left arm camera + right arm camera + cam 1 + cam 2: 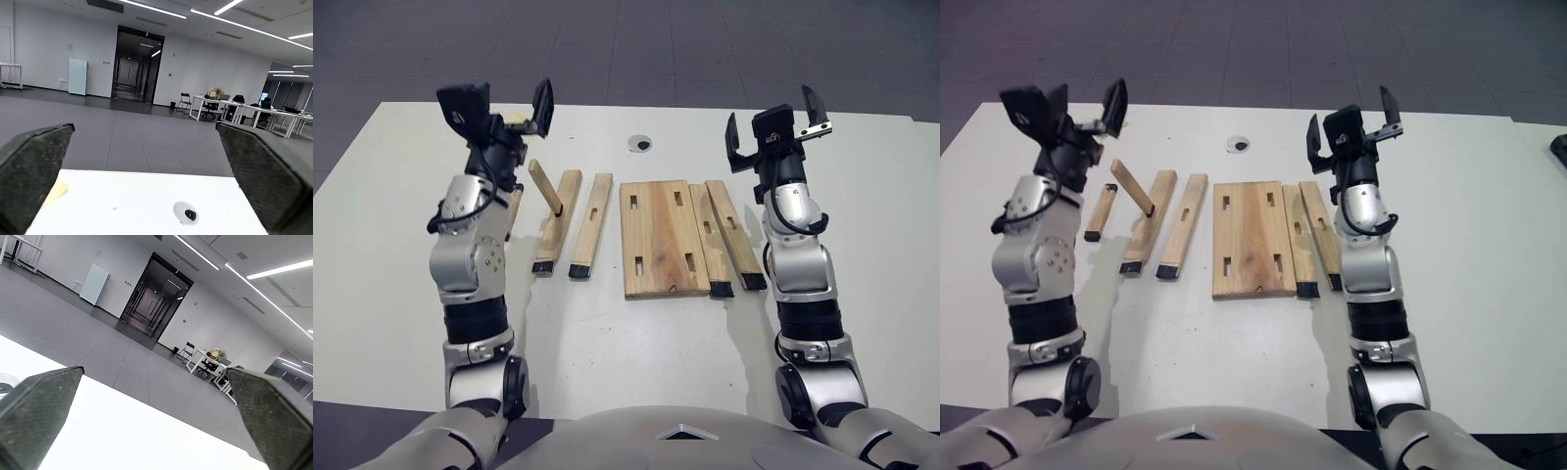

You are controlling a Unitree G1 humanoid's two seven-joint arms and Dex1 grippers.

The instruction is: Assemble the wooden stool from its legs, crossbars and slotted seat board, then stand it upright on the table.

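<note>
Hovering raised above the table [862, 196], the left gripper [504, 108] and right gripper [773, 132] are spread wide with nothing held. The seat board [661, 238] lies flat below, between them. The pair of legs [732, 230] touching it, laid lengthwise toward the robot, is judged nearer the right gripper.

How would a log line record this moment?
left gripper: open, empty | right gripper: open, empty | seat board: flat on table | legs: lying either side | stage: partly assembled
</note>
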